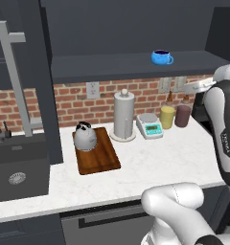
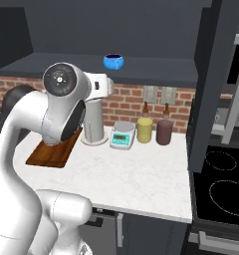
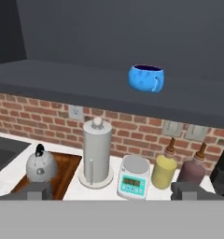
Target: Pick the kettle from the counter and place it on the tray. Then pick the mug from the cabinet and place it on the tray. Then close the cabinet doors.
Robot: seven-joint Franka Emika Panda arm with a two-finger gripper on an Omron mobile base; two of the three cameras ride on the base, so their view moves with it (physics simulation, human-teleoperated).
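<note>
Left base view: the kettle sits on the tray at its back end, on the tabletop; bare stone lies open to the tray's right. The mug stands on the cabinet shelf near its front edge. One of the cabinet doors stands open, hiding part of the sink

Right base view: the arm covers the kettle and half the tray; the mug shows above

Hand view: the claw is spread wide and empty, its fingertips cut off; the mug sits well above the paper towel roll and scale
</note>
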